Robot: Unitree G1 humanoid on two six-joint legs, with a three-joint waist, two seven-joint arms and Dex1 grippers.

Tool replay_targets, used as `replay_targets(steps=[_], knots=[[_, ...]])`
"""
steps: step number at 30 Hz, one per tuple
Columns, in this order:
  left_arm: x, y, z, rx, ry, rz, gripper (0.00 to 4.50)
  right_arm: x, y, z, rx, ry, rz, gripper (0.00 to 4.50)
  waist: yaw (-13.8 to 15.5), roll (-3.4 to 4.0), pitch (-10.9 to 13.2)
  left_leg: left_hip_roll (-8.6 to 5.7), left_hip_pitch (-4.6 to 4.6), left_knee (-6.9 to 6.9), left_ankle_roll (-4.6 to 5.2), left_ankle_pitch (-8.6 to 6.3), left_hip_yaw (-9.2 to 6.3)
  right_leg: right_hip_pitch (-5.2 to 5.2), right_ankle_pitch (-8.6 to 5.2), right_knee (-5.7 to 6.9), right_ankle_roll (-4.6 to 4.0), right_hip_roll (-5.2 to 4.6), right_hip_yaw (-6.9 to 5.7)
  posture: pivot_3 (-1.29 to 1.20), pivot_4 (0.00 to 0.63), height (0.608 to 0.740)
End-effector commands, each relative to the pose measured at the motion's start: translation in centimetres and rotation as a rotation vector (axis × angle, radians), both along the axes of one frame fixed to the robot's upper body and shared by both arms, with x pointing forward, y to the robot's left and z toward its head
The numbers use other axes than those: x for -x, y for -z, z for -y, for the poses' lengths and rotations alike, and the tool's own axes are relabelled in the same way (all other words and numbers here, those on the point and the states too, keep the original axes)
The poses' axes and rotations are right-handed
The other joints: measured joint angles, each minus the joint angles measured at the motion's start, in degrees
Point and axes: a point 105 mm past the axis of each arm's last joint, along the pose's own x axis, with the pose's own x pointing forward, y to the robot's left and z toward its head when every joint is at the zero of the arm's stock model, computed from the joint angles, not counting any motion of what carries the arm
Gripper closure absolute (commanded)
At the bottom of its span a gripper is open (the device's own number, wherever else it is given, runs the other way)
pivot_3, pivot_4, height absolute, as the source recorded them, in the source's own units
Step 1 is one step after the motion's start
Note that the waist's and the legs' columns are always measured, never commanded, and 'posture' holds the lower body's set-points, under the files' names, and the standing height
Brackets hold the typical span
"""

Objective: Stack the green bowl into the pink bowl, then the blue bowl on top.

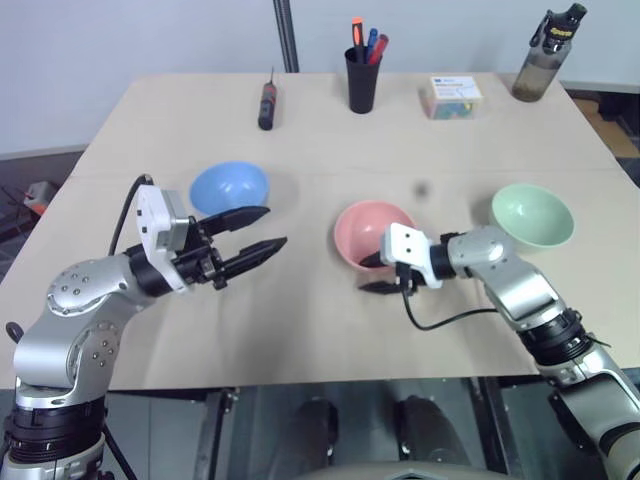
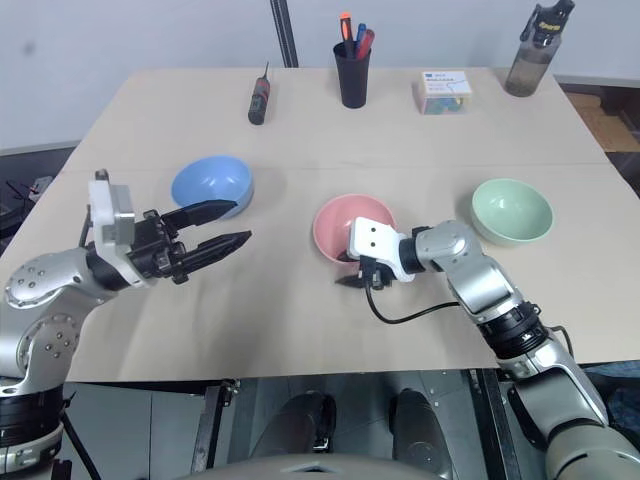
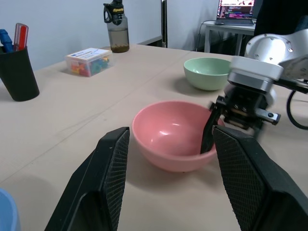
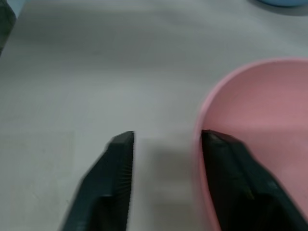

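Note:
The pink bowl (image 1: 372, 228) stands upright in the middle of the table. My right gripper (image 1: 372, 274) is at its near rim, open. One finger (image 3: 207, 135) is inside the bowl and the other is outside, with the rim (image 4: 198, 144) between them. To the right of the pink bowl the green bowl (image 1: 532, 214) stands alone. On the left sits the blue bowl (image 1: 229, 186). My left gripper (image 1: 276, 226) hovers open and empty just in front of the blue bowl, pointing toward the pink bowl (image 3: 171, 137).
Along the far edge of the table (image 1: 300, 330) lie a dark screwdriver (image 1: 266, 103), a black cup of pens (image 1: 362, 80), a small clear box (image 1: 452, 97) and a drink bottle (image 1: 545, 55). A cable (image 1: 440, 320) hangs from the right wrist.

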Motion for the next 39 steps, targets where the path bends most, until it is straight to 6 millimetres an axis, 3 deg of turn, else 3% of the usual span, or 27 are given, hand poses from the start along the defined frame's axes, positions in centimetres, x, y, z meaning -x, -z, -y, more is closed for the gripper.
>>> replay_targets(steps=[1,3,5,8,13,16,22,27,33,37,39], knots=[[-0.3,-0.4,0.6,-0.008,0.045,0.021,1.61,0.5,-3.4,0.9,-0.122,0.060,0.061,0.87,0.22,0.00,0.00,0.00,0.00,0.00,0.00,0.00,0.00,-0.01,0.00,0.00,0.00,0.00,0.00,0.00,0.150,0.740],[-0.6,-0.4,1.1,-0.001,0.068,0.023,1.61,1.0,-4.9,1.7,-0.201,0.115,0.085,0.29,0.45,0.00,0.00,0.00,-0.02,0.00,0.00,0.00,-0.05,0.00,0.00,-0.01,0.00,-0.01,-0.04,0.00,0.150,0.740],[-0.8,-0.5,1.5,0.005,0.086,0.025,1.61,1.3,-6.2,2.6,-0.259,0.178,0.121,0.29,0.65,0.00,0.00,0.00,-0.03,0.00,0.00,0.00,-0.05,0.01,0.00,-0.01,0.00,-0.01,-0.04,0.00,0.150,0.740],[-1.0,-0.5,2.4,0.002,0.154,0.029,1.61,1.3,-7.7,7.0,-0.289,0.405,0.215,0.29,1.39,-0.01,0.00,0.00,-0.07,-0.01,0.00,0.00,-0.06,0.00,0.00,-0.02,0.00,0.00,-0.06,0.00,0.150,0.740],[-1.6,-0.4,3.2,-0.005,0.206,0.034,1.61,-1.6,-6.4,15.3,-0.189,0.905,0.340,0.29,1.63,-0.04,-0.02,-0.08,-0.02,0.02,0.01,0.00,-0.04,0.07,0.00,-0.02,0.00,-0.01,-0.05,0.00,0.150,0.740],[-1.9,-0.4,3.5,-0.002,0.226,0.031,1.61,-2.7,-4.7,18.0,-0.153,1.042,0.344,0.29,1.15,-0.03,-0.02,-0.06,0.05,0.02,0.00,0.01,0.01,0.10,0.00,0.03,0.00,0.05,-0.01,0.00,0.150,0.740],[-2.3,-0.7,3.3,0.007,0.226,0.034,1.61,-5.7,-0.7,19.3,-0.128,1.115,0.277,0.29,0.72,-0.02,-0.02,-0.02,0.10,0.01,0.02,0.01,0.14,0.09,0.00,0.05,0.00,0.10,0.09,0.00,0.150,0.740],[-2.1,-0.9,3.0,0.006,0.211,0.038,1.61,-7.2,-1.0,18.8,-0.165,1.126,0.278,1.73,0.78,-0.01,-0.01,-0.02,0.08,0.02,0.02,0.01,0.13,0.09,0.00,0.04,0.00,0.09,0.09,0.00,0.150,0.740],[-1.6,-0.8,2.6,0.005,0.184,0.033,1.61,-7.9,-1.5,19.4,-0.161,1.144,0.317,4.29,0.91,-0.01,-0.01,0.00,0.06,0.01,0.02,0.01,0.10,0.09,0.00,0.00,0.00,0.09,0.07,0.00,0.150,0.740],[-1.6,-0.8,2.3,0.011,0.160,0.031,1.61,-7.2,-2.5,17.5,-0.173,1.007,0.337,4.43,0.98,-0.01,-0.01,0.00,0.06,0.02,0.02,0.01,0.09,0.10,0.00,0.01,0.00,0.08,0.06,0.00,0.150,0.740],[-1.6,-0.8,2.0,0.017,0.143,0.027,1.61,-5.9,-4.0,14.4,-0.246,0.830,0.314,4.43,0.97,0.02,0.01,0.00,0.06,0.02,0.02,0.01,0.09,0.09,0.00,0.02,0.00,0.09,0.06,0.00,0.150,0.740]])
